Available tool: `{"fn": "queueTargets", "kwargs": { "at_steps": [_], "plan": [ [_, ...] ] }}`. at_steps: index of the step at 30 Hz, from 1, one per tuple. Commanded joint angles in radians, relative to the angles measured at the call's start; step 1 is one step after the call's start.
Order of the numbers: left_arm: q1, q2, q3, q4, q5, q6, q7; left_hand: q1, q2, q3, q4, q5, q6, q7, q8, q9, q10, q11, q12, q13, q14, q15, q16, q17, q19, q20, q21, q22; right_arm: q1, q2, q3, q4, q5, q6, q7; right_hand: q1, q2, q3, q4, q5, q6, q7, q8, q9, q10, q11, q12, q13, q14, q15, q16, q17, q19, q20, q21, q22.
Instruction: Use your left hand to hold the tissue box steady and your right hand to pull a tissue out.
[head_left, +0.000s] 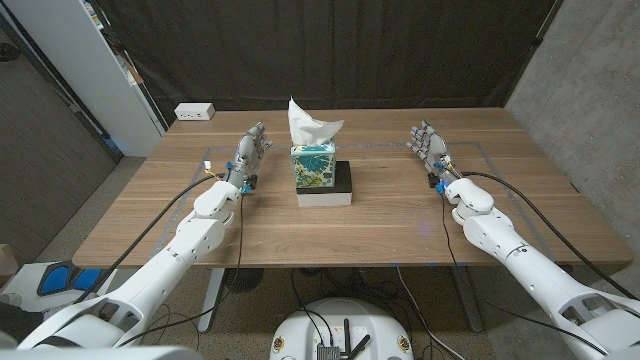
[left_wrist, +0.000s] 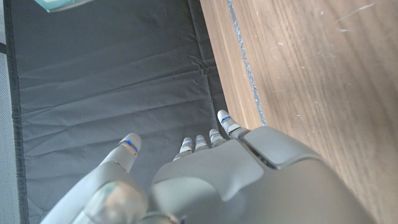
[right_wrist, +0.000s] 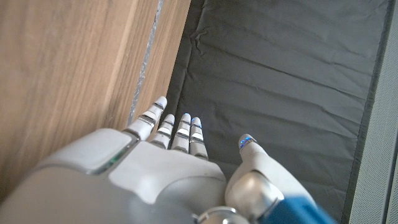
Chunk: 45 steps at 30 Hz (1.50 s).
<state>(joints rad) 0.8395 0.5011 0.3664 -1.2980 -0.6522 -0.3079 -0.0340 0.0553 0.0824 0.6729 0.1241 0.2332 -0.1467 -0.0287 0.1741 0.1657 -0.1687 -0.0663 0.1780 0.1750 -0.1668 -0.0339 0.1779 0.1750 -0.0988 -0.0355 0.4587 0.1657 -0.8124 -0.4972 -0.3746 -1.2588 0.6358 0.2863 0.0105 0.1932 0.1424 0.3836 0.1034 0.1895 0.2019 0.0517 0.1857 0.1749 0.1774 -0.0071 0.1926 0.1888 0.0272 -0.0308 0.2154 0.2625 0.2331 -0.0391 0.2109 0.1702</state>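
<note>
A teal patterned tissue box (head_left: 314, 166) stands on a black and white base (head_left: 327, 188) at the middle of the wooden table (head_left: 380, 225). A white tissue (head_left: 308, 124) sticks up from its top. My left hand (head_left: 250, 152) is to the left of the box, a short gap away, fingers apart and holding nothing. My right hand (head_left: 430, 148) is well to the right of the box, fingers apart and empty. The left wrist view shows the palm of my left hand (left_wrist: 249, 180), and the right wrist view the palm of my right hand (right_wrist: 155, 174), each with straight fingers.
A white power strip (head_left: 195, 112) lies at the table's far left corner. A dark curtain (head_left: 330, 45) hangs behind the table. A white cabinet (head_left: 100, 60) stands at the far left and a concrete wall (head_left: 590, 90) at the right.
</note>
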Motion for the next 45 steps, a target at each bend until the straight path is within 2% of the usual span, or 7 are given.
{"fn": "queueTargets", "kwargs": {
  "at_steps": [1,12,17,21,28,35,45],
  "plan": [
    [0.008,-0.01,-0.008,-0.008,0.001,-0.023,0.02,-0.002,0.079,0.007,0.002,0.005,-0.008,0.002,0.006,0.004,-0.038,0.0,0.007,0.003,-0.035,-0.042,0.005,0.004,-0.004,-0.014,0.006,0.005,0.027,0.011,0.003,0.051,-0.013,0.021,-0.007,0.014,0.023,0.009,-0.001,0.007,0.009,0.0,0.006,0.003,0.008,0.003,0.006,0.004,0.007,-0.039,0.006,0.0,0.011,-0.007,0.004,0.004],
    [0.0,-0.011,-0.008,0.009,0.019,-0.042,0.029,-0.003,0.068,0.004,-0.001,0.007,-0.004,-0.003,0.009,0.004,-0.03,-0.005,0.01,0.003,-0.026,-0.046,0.007,0.002,0.01,-0.018,0.003,0.004,0.038,0.018,-0.004,0.064,-0.02,0.027,-0.003,0.011,0.018,0.013,-0.002,0.008,0.011,0.004,0.006,0.003,0.01,0.007,0.006,0.004,0.012,-0.034,0.004,-0.006,0.015,-0.002,0.002,0.003],
    [-0.019,-0.012,0.001,0.053,0.072,-0.099,0.033,0.082,-0.087,-0.043,-0.193,-0.016,0.017,-0.044,0.026,0.008,0.002,-0.049,0.012,0.004,0.011,-0.072,0.005,-0.006,0.068,-0.041,-0.037,0.003,0.037,0.018,-0.004,0.061,-0.026,0.026,-0.013,0.009,0.015,0.015,-0.002,0.007,0.011,0.006,0.005,0.003,0.01,0.007,0.006,0.004,0.014,-0.032,0.002,-0.01,0.015,0.001,0.001,0.003],
    [-0.04,0.014,0.017,0.077,0.135,-0.131,0.027,0.129,-0.179,-0.091,-0.281,-0.03,-0.077,-0.061,0.013,0.015,-0.062,-0.044,-0.002,0.009,-0.016,-0.053,-0.001,-0.002,0.067,-0.023,-0.073,0.007,0.03,0.016,-0.002,0.048,-0.023,0.016,-0.022,0.007,0.012,0.014,-0.002,0.007,0.011,0.006,0.005,0.003,0.01,0.007,0.005,0.004,0.014,-0.033,0.001,-0.011,0.015,0.003,0.0,0.003],
    [-0.055,0.045,0.032,0.104,0.24,-0.183,0.068,0.17,-0.244,-0.13,-0.303,-0.02,-0.17,-0.061,0.012,0.022,-0.094,-0.035,0.007,0.014,-0.019,-0.018,0.004,0.001,0.091,0.016,-0.093,0.008,0.022,0.014,-0.002,0.026,-0.025,-0.001,-0.043,0.004,0.009,0.016,-0.003,0.007,0.013,0.004,0.005,0.003,0.013,0.005,0.006,0.004,0.015,-0.031,-0.001,-0.015,0.016,0.004,-0.001,0.003],
    [-0.049,0.094,0.043,0.069,0.324,-0.161,0.113,0.271,-0.279,-0.24,-0.304,0.057,-0.36,-0.072,0.012,0.031,-0.201,-0.025,0.004,0.021,-0.109,0.042,-0.004,0.006,0.052,0.081,-0.164,0.01,0.015,0.007,-0.002,-0.005,-0.034,-0.017,-0.068,-0.005,0.005,0.015,-0.001,0.006,0.021,0.006,0.008,0.003,0.018,0.008,0.007,0.004,0.023,-0.028,0.0,-0.019,0.023,0.008,-0.001,0.003],
    [-0.033,0.124,0.045,0.039,0.368,-0.134,0.15,0.309,-0.28,-0.292,-0.303,0.091,-0.408,-0.052,0.017,0.032,-0.245,-0.019,0.005,0.023,-0.161,0.05,-0.006,0.007,0.023,0.08,-0.196,0.012,0.018,0.01,-0.007,-0.016,-0.04,-0.031,-0.082,-0.01,0.002,0.015,0.001,0.005,0.024,0.007,0.008,0.003,0.023,0.01,0.008,0.004,0.027,-0.027,0.0,-0.022,0.026,0.01,-0.002,0.004]
  ]
}}
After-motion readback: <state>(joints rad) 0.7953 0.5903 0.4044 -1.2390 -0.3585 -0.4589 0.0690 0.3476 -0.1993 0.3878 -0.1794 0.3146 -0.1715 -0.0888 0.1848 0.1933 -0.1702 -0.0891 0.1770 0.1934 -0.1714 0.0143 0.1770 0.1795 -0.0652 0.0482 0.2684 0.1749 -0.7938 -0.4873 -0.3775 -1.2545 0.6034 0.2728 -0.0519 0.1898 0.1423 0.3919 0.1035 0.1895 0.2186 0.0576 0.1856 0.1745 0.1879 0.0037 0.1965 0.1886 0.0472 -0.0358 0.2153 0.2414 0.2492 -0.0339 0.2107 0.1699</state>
